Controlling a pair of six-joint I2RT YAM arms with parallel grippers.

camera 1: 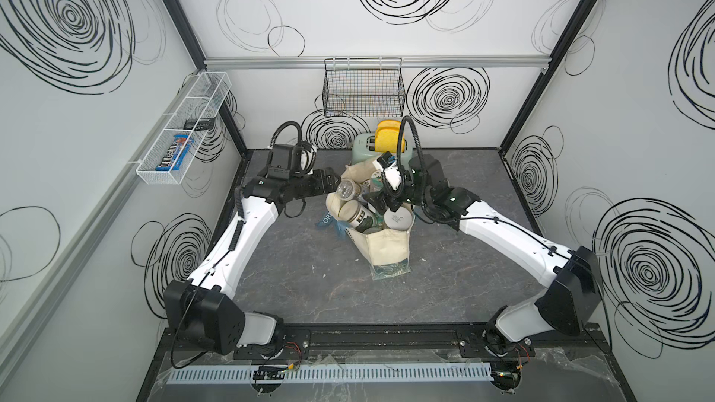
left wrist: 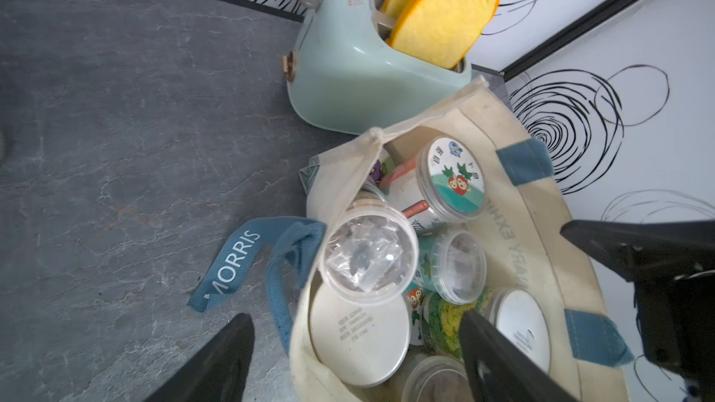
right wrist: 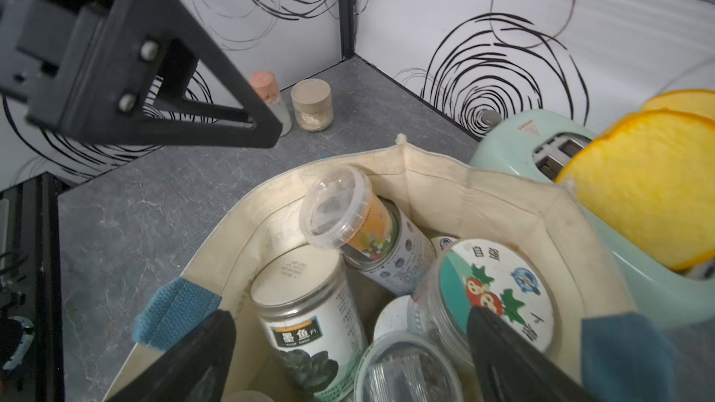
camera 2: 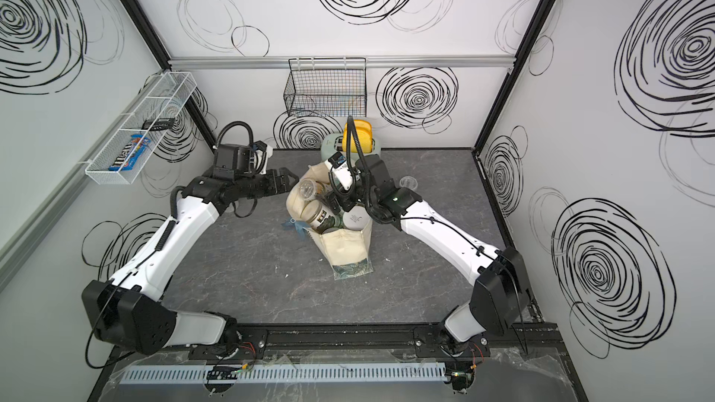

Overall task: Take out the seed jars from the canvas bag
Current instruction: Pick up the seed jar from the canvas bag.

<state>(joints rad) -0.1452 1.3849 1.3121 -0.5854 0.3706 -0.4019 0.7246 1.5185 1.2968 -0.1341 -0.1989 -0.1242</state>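
Slotted grey cable duct point(camera 1: 329, 375) and black mounting rail point(camera 1: 371, 336) at the near edge; both arm bases sit on the rail.

Tabletop point(camera 1: 301, 284): dark grey, marble-veined, matte.

Enclosure walls: white panels with black scribbled swirls and black corner posts. White wire shelf point(camera 1: 156, 179) on the left wall holds a blue M&M's packet point(camera 1: 174, 156). Black wire basket point(camera 1: 363, 98) hangs on the far wall.

Canvas bag point(camera 1: 387, 249): cream cloth with a green patterned base, upright at mid-table, mouth open. It stands just in front of a mint-green toaster point(camera 1: 361, 145) with two yellow foam bread slices point(left wrist: 441, 21). Blue woven strap point(left wrist: 236, 264), lettered MORRIS, drapes onto the table at the bag's left.

Seed jars point(camera 1: 350, 212): heaped and tilted inside the bag. They are clear plastic cylinders; among them a plain white lid point(left wrist: 360, 338), a clear lid point(left wrist: 369, 259) and a printed lid point(left wrist: 454, 181).

Left gripper point(camera 1: 336, 182): jaws spread, empty, at the bag's far-left rim.

Right gripper point(camera 1: 377, 203): jaws spread wide, empty, over the bag mouth.

Right wrist view only: frosted jar with pinkish lid point(right wrist: 265, 83) and wide tan-lidded jar point(right wrist: 311, 94), side by side near the far-left corner. Both are hidden in both top views.
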